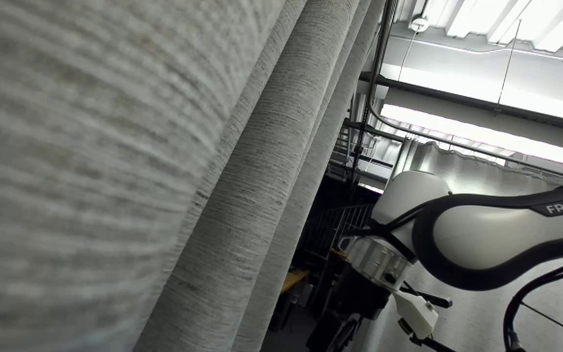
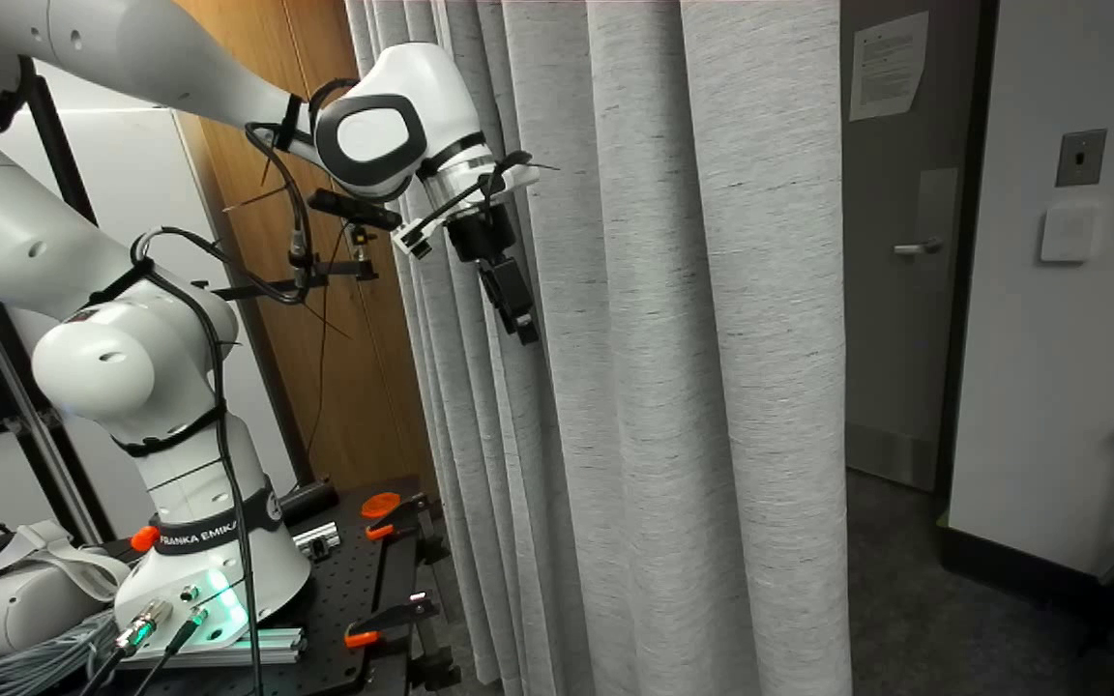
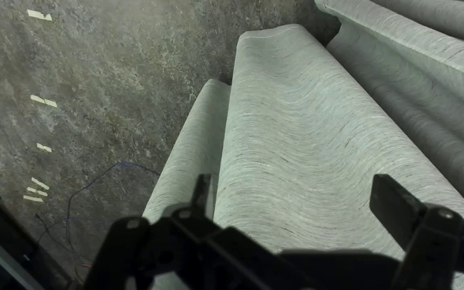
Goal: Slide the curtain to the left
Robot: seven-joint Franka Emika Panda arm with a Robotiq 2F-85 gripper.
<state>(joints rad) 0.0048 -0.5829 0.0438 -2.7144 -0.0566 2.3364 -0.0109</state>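
A smooth white robot arm (image 2: 161, 58) points its black pincer (image 3: 292, 193) downward, jaws spread wide apart, beside a finely streaked grey curtain (image 2: 654, 387) hanging in deep, rounded folds over a mottled floor (image 3: 103, 88).

In an exterior view, a black band (image 2: 214, 532) at eight o'clock reads "FRANKA EMIKA"; in an exterior view, the robot arm (image 1: 482, 234) at three o'clock reads "FRAN".

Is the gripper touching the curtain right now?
Cannot tell. In the wrist view, the open gripper overlaps the curtain behind it, but no view plainly shows contact or a gap.
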